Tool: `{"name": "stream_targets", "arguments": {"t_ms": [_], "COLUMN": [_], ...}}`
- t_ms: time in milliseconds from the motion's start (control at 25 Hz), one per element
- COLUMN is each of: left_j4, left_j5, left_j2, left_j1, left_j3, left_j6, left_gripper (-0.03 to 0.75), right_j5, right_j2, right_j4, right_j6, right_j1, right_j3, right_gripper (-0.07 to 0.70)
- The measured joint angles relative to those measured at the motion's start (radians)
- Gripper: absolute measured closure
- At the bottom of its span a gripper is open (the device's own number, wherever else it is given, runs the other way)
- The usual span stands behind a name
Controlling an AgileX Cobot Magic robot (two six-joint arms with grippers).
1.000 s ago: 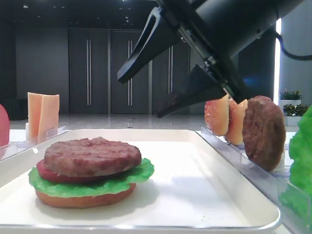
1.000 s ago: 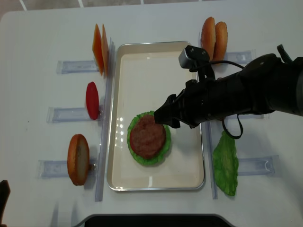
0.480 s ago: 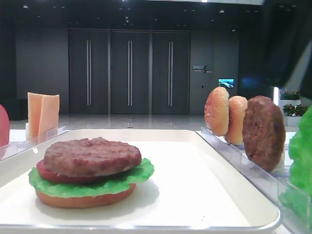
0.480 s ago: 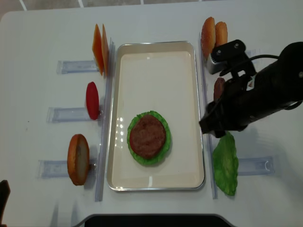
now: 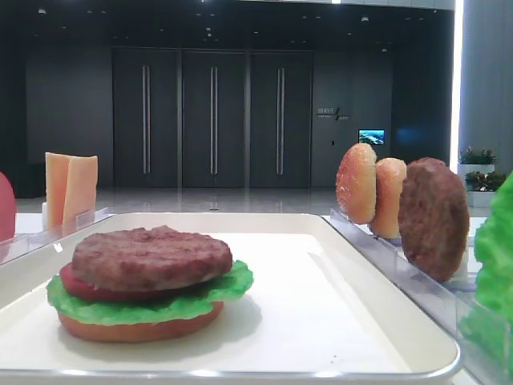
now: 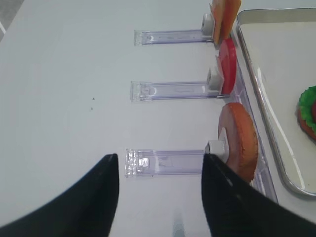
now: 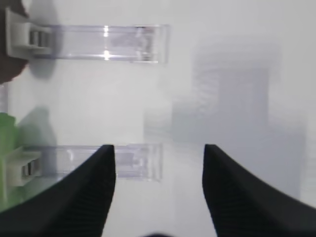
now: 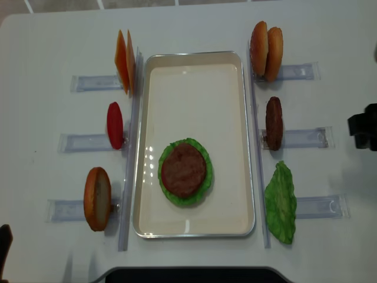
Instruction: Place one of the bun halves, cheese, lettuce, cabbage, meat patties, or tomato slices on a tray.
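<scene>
My right end effector [image 7: 158,187] is hanging released and empty over bare tabletop [image 7: 222,74]. The spare lettuce [image 7: 6,148] is sitting off to its left, and the tray [image 8: 194,227] is lying further that way, so I'm nearer than the left arm.

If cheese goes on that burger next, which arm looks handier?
Probably the left. The cheese stands left of the tray, on the left gripper's side, and its jaws are open. The right gripper is off to the right.

Bright even overhead light, soft shadows, blurred right wrist view
</scene>
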Motion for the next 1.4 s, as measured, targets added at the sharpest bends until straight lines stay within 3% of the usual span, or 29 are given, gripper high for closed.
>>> {"name": "stream_targets", "arguments": {"t_ms": [160, 440, 720, 1120, 1400], "left_j4": [0.0, 0.0, 0.0, 0.0, 0.0], "left_j5": [0.0, 0.0, 0.0, 0.0, 0.0], "left_j2": [0.0, 0.0, 0.0, 0.0, 0.0], "left_j1": [0.0, 0.0, 0.0, 0.0, 0.0], "left_j3": [0.0, 0.0, 0.0, 0.001, 0.001], "left_j6": [0.0, 0.0, 0.0, 0.0, 0.0], "left_gripper": [0.307, 0.307, 0.307, 0.307, 0.307], "right_j5": [0.02, 0.026, 0.075, 0.199, 0.203], "right_j2": [-0.07, -0.178, -0.403, -0.702, -0.847], "right_j4": [-0.014, -0.014, -0.03, -0.033, -0.036], "right_j6": [-0.004, -0.006, 0.012, 0.046, 0.077], "right_j1": [-0.088, -0.095, -0.095, -0.095, -0.095], "right_j3": [0.0, 0.0, 0.0, 0.0, 0.05], "right_gripper": [0.26, 0.261, 0.279, 0.305, 0.315]}}
